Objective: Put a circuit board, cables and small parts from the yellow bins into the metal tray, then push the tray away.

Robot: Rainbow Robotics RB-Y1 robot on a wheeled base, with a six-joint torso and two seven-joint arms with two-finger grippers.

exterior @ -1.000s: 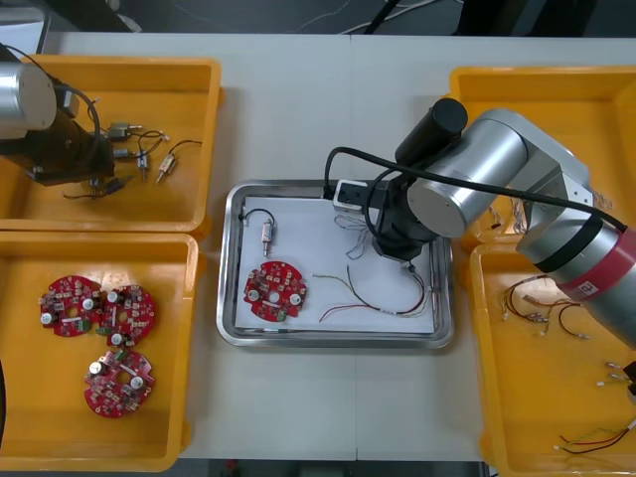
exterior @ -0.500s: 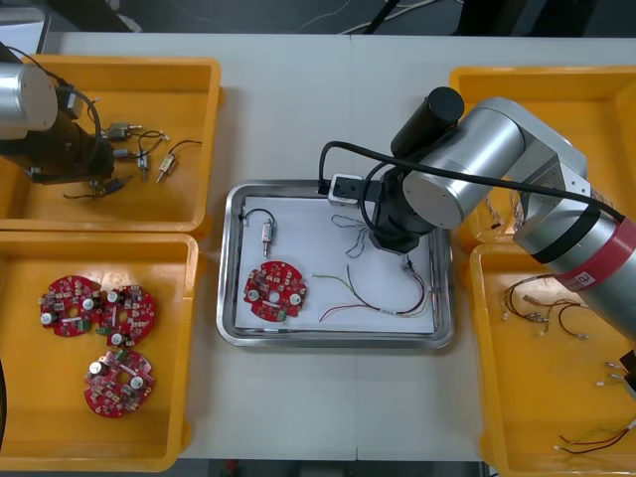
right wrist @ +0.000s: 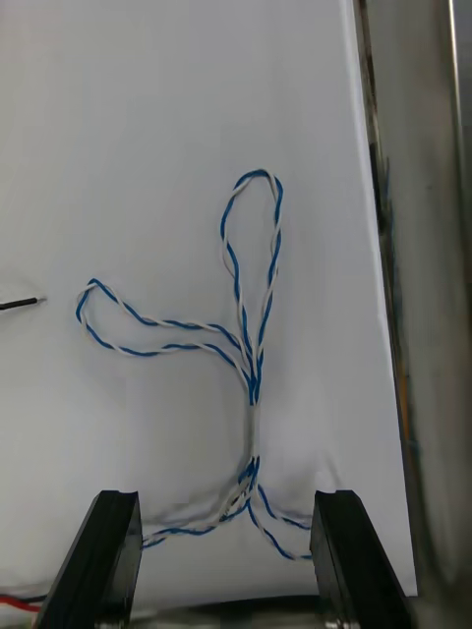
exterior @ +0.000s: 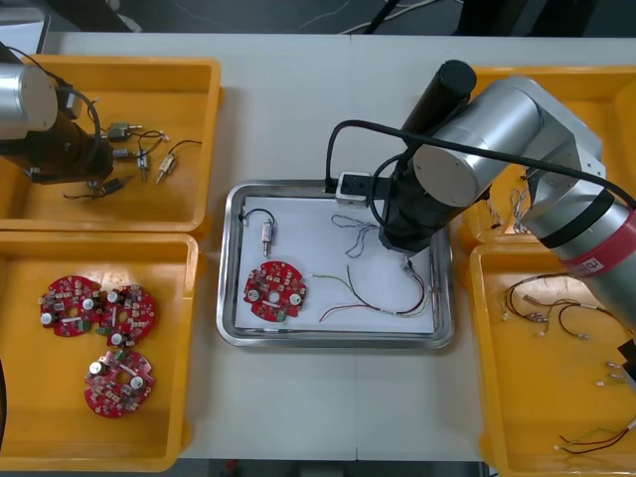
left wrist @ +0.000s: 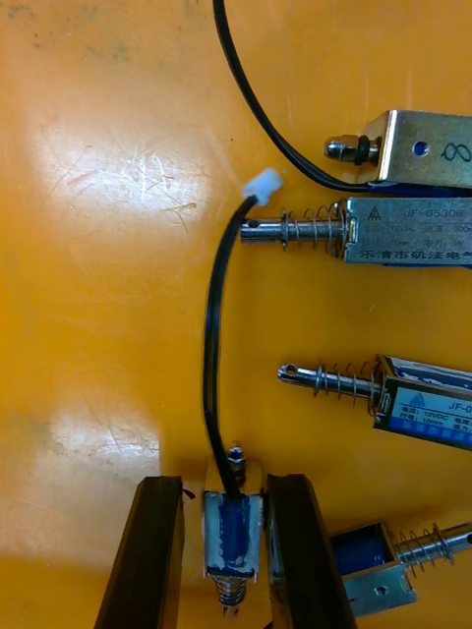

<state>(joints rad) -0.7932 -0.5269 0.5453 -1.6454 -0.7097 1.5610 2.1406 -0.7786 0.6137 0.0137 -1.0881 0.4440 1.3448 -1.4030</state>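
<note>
In the far left yellow bin (exterior: pixel 199 89), my left gripper (left wrist: pixel 233 550) is closing on a small metal part (left wrist: pixel 233 531) with a blue body and a black lead; its fingers (left wrist: pixel 152 550) stand at the part's sides. Other small metal parts (left wrist: pixel 403 231) lie just beyond it. My right gripper (right wrist: pixel 224 555) stands open low over the metal tray (exterior: pixel 232 258). The twisted blue and white cable (right wrist: pixel 251 364) lies loose on the white lining between and beyond its fingers. The tray also holds a red circuit board (exterior: pixel 273 291), a small metal part (exterior: pixel 266 235) and a red and yellow cable (exterior: pixel 383 293).
Three red circuit boards (exterior: pixel 99 333) lie in the near left bin. The right bins (exterior: pixel 556 397) hold more cables. The tray's metal wall (right wrist: pixel 413 295) runs close beside one right finger. My right arm (exterior: pixel 477 149) spans the tray's far right corner.
The left fingers have closed in on the small metal part. The right gripper has opened and let go of the blue and white cable, and its arm has shifted slightly up and right.
</note>
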